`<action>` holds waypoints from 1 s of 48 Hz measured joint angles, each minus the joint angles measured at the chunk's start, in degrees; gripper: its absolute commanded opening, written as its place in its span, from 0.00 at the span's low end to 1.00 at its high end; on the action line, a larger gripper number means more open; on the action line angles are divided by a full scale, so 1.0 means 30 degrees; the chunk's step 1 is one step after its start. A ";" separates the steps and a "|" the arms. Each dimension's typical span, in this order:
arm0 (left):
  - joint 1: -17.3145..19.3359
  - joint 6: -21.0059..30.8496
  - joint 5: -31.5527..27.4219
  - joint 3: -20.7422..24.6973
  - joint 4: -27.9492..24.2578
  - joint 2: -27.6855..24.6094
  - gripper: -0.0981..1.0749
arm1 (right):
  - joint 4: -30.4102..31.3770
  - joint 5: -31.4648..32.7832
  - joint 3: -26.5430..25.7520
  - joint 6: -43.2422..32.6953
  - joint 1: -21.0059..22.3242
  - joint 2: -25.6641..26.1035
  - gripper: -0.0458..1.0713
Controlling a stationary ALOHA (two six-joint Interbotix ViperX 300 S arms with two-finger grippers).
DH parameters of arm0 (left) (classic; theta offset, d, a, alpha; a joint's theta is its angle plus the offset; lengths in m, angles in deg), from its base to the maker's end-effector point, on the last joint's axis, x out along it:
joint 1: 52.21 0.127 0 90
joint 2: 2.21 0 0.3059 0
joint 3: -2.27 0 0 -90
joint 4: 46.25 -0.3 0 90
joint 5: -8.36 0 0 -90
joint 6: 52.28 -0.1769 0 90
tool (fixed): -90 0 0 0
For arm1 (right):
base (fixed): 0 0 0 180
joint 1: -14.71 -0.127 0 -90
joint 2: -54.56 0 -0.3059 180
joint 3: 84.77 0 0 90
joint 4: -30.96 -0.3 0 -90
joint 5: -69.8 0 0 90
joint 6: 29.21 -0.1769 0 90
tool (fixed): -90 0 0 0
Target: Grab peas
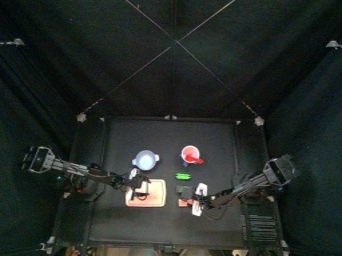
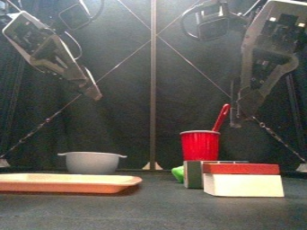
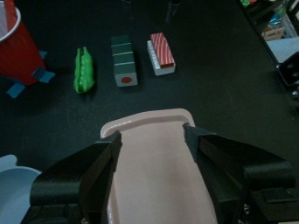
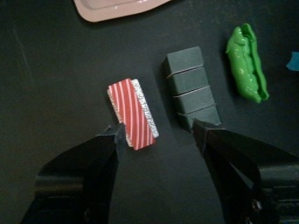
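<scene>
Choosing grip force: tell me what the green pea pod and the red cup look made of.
Green pea pod: likely moulded plastic, with glossy highlights on its bumps. Red cup: probably thin plastic, with a smooth, faintly shiny wall; the pictures cannot confirm either.

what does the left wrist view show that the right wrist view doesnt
Only the left wrist view shows the red cup, a blue-and-white dish edge, and the left gripper hanging over most of the pink tray.

Only the right wrist view shows the right gripper up close, jaws wide open, just above the red striped box.

Both show the green pea pod, the dark green box, the striped box and some of the tray.
</scene>
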 measured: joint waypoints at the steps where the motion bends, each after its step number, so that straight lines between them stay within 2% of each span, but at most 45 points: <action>1: 0.0029 0.0000 0.0000 0.0000 0.0059 0.0000 0.88 | 0.0059 0.0000 0.0029 0.0000 0.0059 0.0059 0.89; 17: 0.0322 0.0000 -0.0029 0.0000 0.0762 0.0000 0.88 | 0.0439 -0.0146 0.0557 0.0000 0.1992 0.1230 0.89; 23: 0.0674 0.0059 -0.0088 0.0146 0.1670 -0.0029 0.88 | 0.0439 -0.0645 0.0820 -0.0029 0.2607 0.1758 0.88; 27: 0.0908 0.0088 -0.0498 0.0527 0.2988 0.0029 0.88 | 0.0439 -0.1025 0.0850 0.0029 0.3018 0.2051 0.88; 33: 0.1318 -0.0029 -0.2578 0.1318 0.5039 0.0176 0.88 | 0.0469 -0.1348 0.0850 0.0146 0.3486 0.2227 0.88; 36: 0.1406 -0.0176 -0.4512 0.1875 0.5713 0.0322 0.88 | 0.0498 -0.1494 0.0850 0.0146 0.3662 0.2256 0.88; 43: 0.1260 -0.0996 -0.8584 0.3076 0.5977 0.0615 0.88 | 0.0527 -0.1641 0.1172 0.0176 0.4014 0.2256 0.88; 48: 0.1025 -0.1699 -1.0283 0.3574 0.6006 0.0762 0.88 | 0.0791 -0.1611 0.1436 0.0176 0.4277 0.2256 0.88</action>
